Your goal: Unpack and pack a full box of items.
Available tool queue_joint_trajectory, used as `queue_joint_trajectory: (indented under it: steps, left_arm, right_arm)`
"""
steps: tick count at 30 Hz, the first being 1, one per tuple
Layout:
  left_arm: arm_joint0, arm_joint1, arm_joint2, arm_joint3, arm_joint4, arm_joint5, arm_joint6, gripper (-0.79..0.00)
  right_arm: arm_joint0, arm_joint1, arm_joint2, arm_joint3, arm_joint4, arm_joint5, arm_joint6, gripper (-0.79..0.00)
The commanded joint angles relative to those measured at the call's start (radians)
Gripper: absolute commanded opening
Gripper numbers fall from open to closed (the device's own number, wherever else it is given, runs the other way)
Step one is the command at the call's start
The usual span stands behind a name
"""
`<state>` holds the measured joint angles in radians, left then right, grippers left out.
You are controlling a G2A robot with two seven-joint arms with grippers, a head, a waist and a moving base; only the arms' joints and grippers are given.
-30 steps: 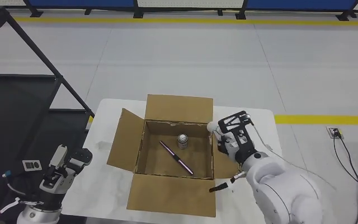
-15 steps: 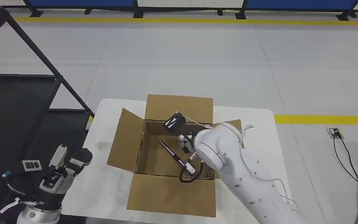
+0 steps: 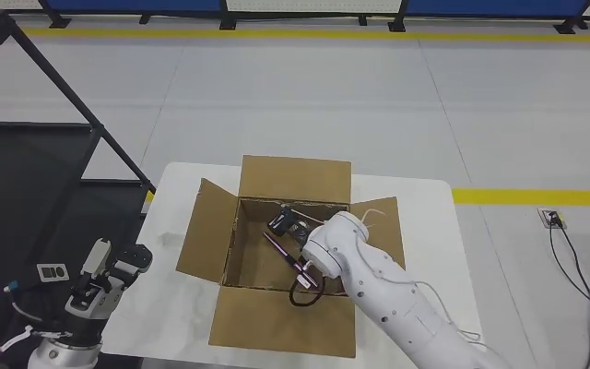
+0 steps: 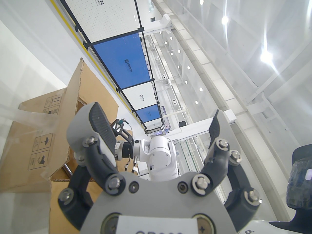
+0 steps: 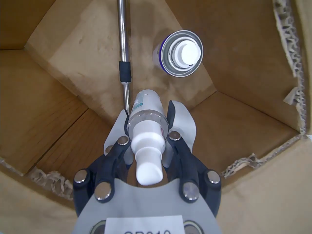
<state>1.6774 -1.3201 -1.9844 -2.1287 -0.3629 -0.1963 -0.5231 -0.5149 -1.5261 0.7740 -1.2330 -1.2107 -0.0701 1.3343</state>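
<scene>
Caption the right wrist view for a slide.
Right gripper holds a white bottle inside the box with a rod and spray can.

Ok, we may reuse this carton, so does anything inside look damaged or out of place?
The brown cardboard box has torn, ragged corrugated edges along its rim. Otherwise fine: silver metal rod flat, blue-rimmed spray can upright, white plastic bottle in the right claw.

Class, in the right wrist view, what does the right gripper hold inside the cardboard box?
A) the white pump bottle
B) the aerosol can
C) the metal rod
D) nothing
A: the right gripper is shut on the white pump bottle, while the metal rod and the aerosol can rest ungripped on the cardboard box floor.
</scene>
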Motion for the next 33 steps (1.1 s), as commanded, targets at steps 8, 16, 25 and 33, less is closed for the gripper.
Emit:
queue_joint_trajectory:
  steps: [8, 16, 25, 33]
  left_arm:
    - [0.000, 0.000, 0.000, 0.000, 0.000, 0.000, 0.000, 0.000]
    - [0.000, 0.000, 0.000, 0.000, 0.000, 0.000, 0.000, 0.000]
    - [0.000, 0.000, 0.000, 0.000, 0.000, 0.000, 0.000, 0.000]
    - [0.002, 0.001, -0.001, 0.001, 0.016, -0.005, 0.010, 0.000]
  right_arm:
    - [0.031, -0.028, -0.024, 0.135, 0.002, 0.047, -0.046, -0.560]
    - [0.017, -0.031, -0.010, 0.124, -0.012, 0.049, -0.051, -0.428]
    - [-0.080, 0.000, 0.068, -0.104, -0.109, 0.103, -0.055, -0.074]
    - [-0.280, 0.049, 0.233, -0.495, -0.193, 0.113, -0.082, 0.000]
